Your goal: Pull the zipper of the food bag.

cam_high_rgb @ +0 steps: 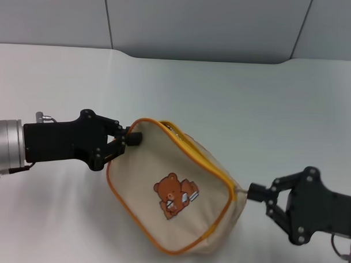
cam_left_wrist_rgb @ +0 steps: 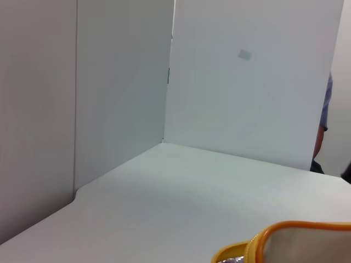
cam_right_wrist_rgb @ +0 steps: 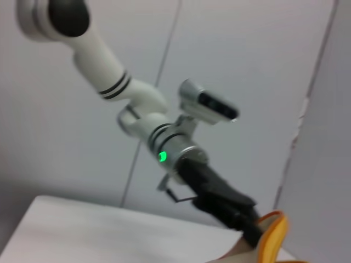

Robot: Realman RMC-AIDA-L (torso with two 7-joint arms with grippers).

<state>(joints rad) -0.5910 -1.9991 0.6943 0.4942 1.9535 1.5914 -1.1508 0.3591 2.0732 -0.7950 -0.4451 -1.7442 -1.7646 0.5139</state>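
The food bag (cam_high_rgb: 179, 192), cream canvas with orange piping and a brown bear print, hangs stretched between my two grippers over the white table. My left gripper (cam_high_rgb: 133, 139) is shut on the bag's upper left corner. The zipper (cam_high_rgb: 201, 151) runs along the bag's top edge and gapes a little at its left end. My right gripper (cam_high_rgb: 253, 192) is pinched shut at the bag's right end, where the zipper track stops; the pull tab is hidden between its fingers. The bag's orange edge shows in the left wrist view (cam_left_wrist_rgb: 299, 227) and in the right wrist view (cam_right_wrist_rgb: 272, 236), where the left gripper (cam_right_wrist_rgb: 248, 226) holds it.
The white table (cam_high_rgb: 234, 99) stretches behind and around the bag, with grey wall panels (cam_high_rgb: 202, 23) at its far edge. A person's arm (cam_left_wrist_rgb: 323, 126) shows past a panel in the left wrist view.
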